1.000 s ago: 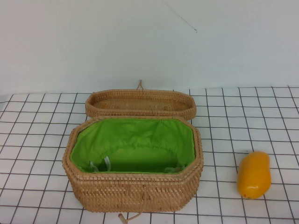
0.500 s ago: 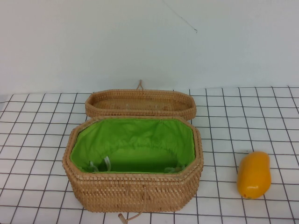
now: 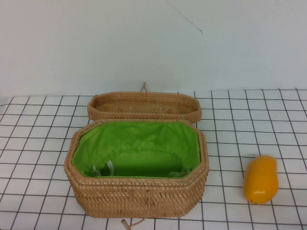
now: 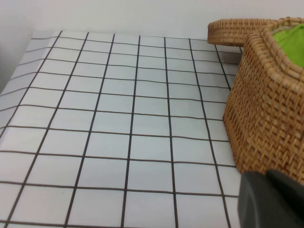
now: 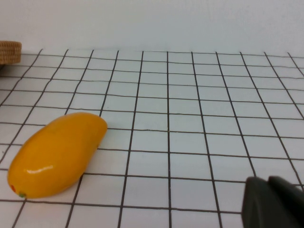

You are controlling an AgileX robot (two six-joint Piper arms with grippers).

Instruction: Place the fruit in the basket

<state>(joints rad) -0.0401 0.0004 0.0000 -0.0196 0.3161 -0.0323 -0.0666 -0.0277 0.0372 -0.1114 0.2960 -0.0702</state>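
The fruit (image 3: 261, 179), a glossy orange-yellow mango, lies on the gridded table to the right of the basket; it also shows in the right wrist view (image 5: 57, 154). The basket (image 3: 136, 191) is tan wicker with a green lining, and its lid (image 3: 144, 106) lies open behind it. The basket's wicker side shows in the left wrist view (image 4: 270, 109). My left gripper (image 4: 266, 175) sits low beside the basket's left end, fingers together and empty. My right gripper (image 5: 268, 180) is low over the table, to the side of the fruit and apart from it, fingers together and empty. Neither gripper shows in the high view.
The table (image 3: 38, 143) is white with a black grid and ends at a plain white wall behind. A cord loop (image 3: 132, 223) hangs at the basket's front. Open grid lies on both sides of the basket.
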